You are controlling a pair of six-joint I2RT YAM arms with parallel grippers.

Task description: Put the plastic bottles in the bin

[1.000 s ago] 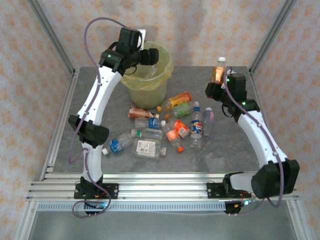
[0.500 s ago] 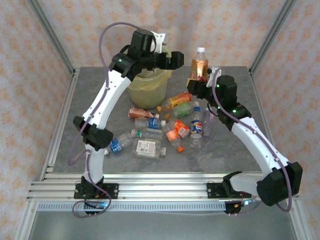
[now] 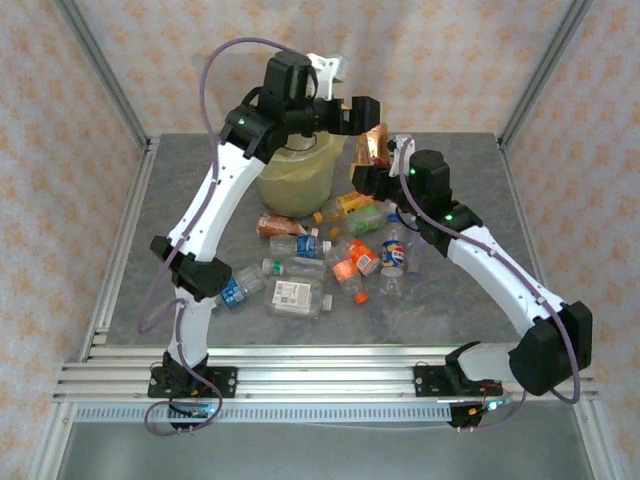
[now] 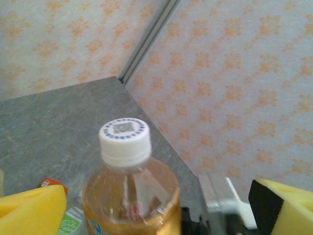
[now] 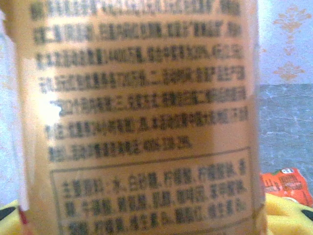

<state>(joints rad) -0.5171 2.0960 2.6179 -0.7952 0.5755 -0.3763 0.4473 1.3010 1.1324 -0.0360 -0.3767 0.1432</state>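
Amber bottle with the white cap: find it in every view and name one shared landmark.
Top external: amber bottle, upper centre, just right of the bin.
Left wrist: bottle at bottom centre, white cap up.
Right wrist: bottle close up across the centre.
Shared landmark: the grey table.

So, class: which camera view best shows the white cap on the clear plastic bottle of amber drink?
The left wrist view: the white cap faces the lens, close and sharp. The top external view gives a tilted glimpse of the bottle in the right claw; the right wrist view gives its printed label, blurred.
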